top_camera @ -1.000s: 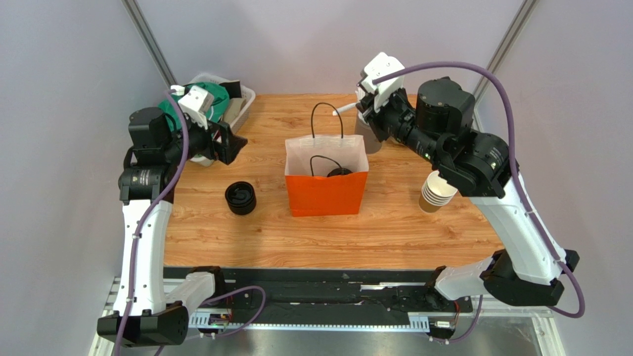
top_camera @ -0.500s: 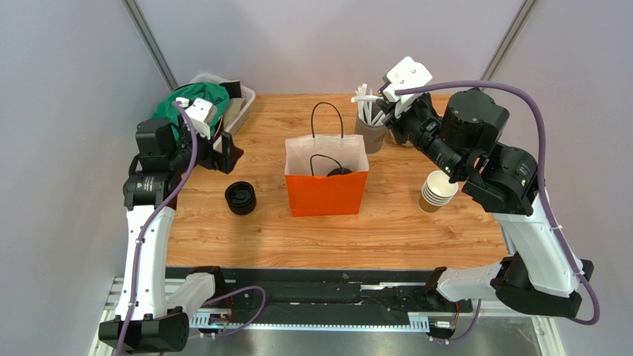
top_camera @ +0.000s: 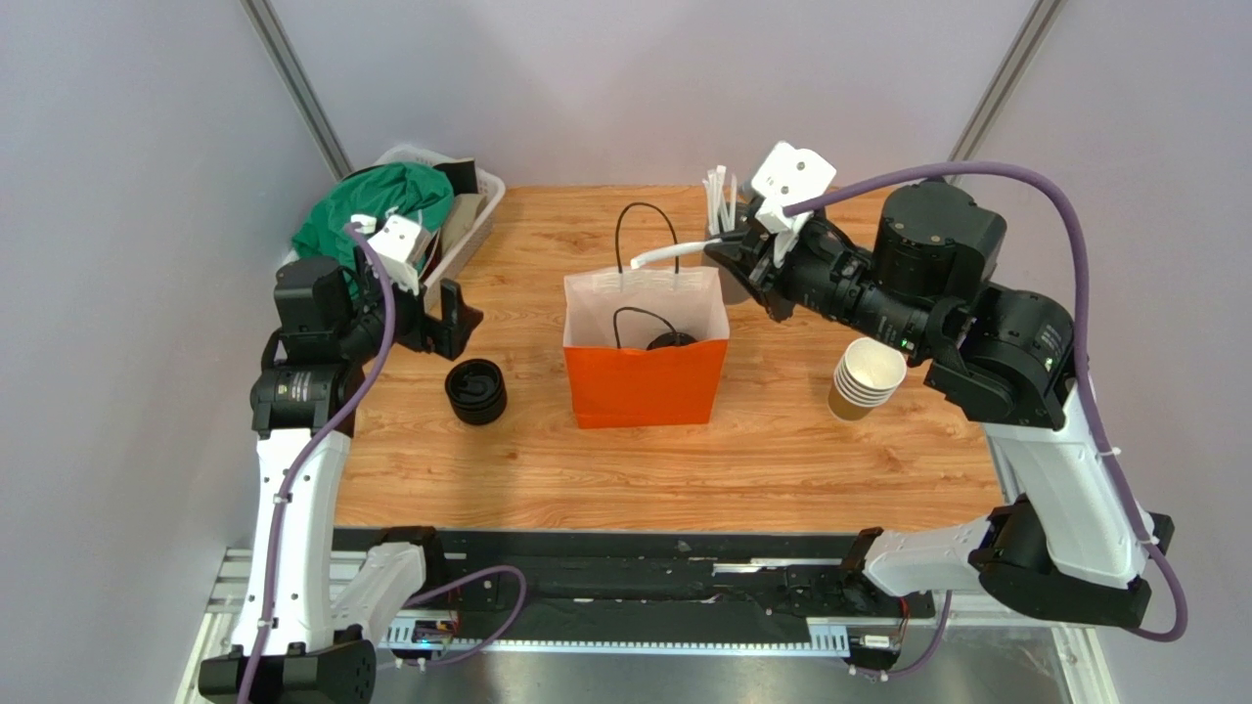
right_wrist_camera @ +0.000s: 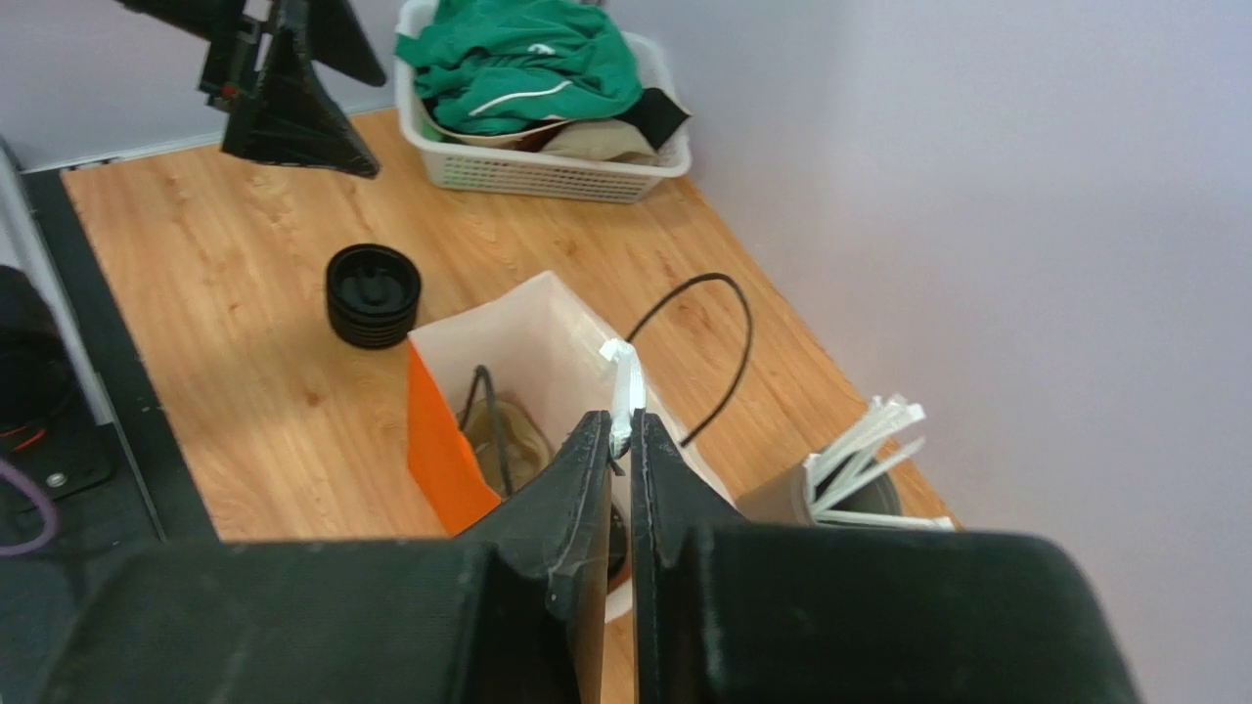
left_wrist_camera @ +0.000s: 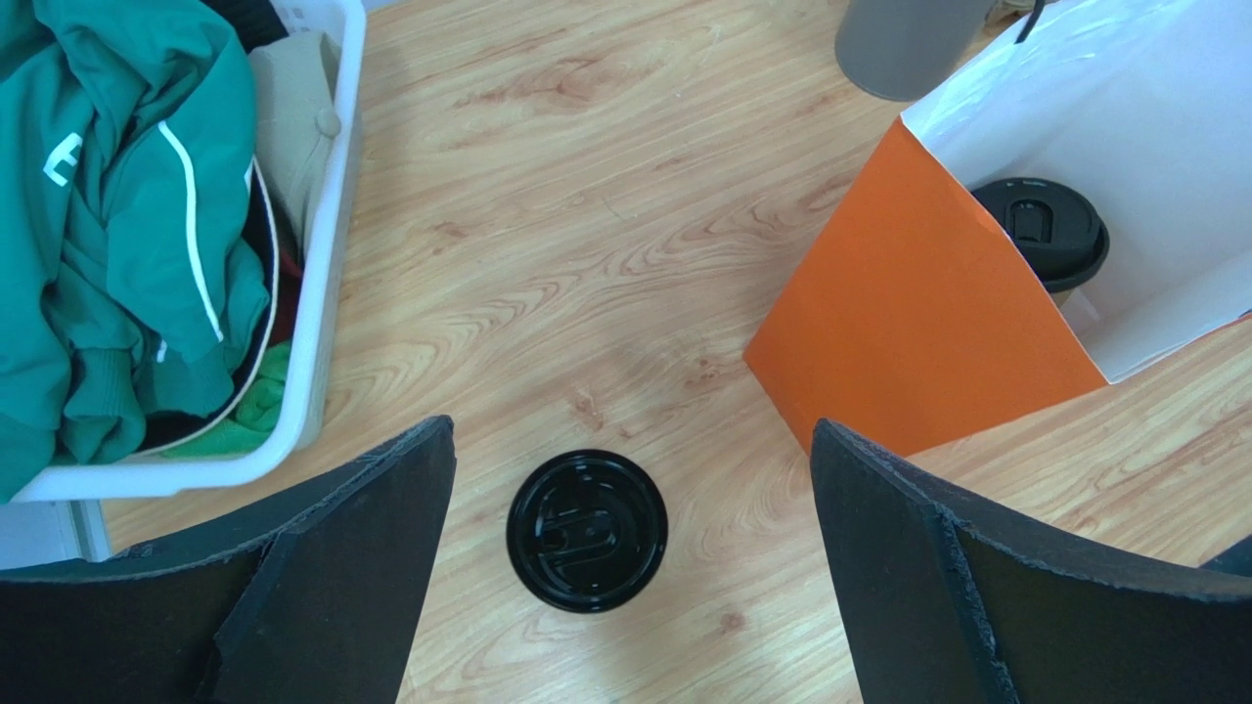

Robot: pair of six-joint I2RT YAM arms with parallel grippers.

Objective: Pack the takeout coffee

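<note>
- Your right gripper [right_wrist_camera: 620,440] was clamped on one end of a white wrapped straw [right_wrist_camera: 628,379], which stuck out leftward over the open mouth of the orange bag [top_camera: 647,385].
- The takeout coffee [left_wrist_camera: 1047,228] sat upright inside that bag with its black lid on.
- Your left gripper [left_wrist_camera: 631,427] hung with its jaws wide apart and nothing between them, above the loose stack of black lids [top_camera: 476,392] left of the bag.
- Risk: the grip was on the straw's very tip, so a quick swing could have twisted it loose or dropped it outside the bag.
- Risk: the bag was light paper with nothing holding it. A finger or the straw pushing on its rim could have slid or tipped it, cup included.
- Risk: the black handle loop [top_camera: 647,220] stood up at the far rim, just beside the straw, and could have snagged it on the way down.
- The grey straw cup [left_wrist_camera: 904,37] stood close behind the bag's far right corner, near your right wrist. A low retreat could have knocked it.
- The stacked tan cups [top_camera: 866,379] stood right of the bag, under your right forearm.
- The laundry basket [left_wrist_camera: 331,220] sat in the far left corner, well apart.
</note>
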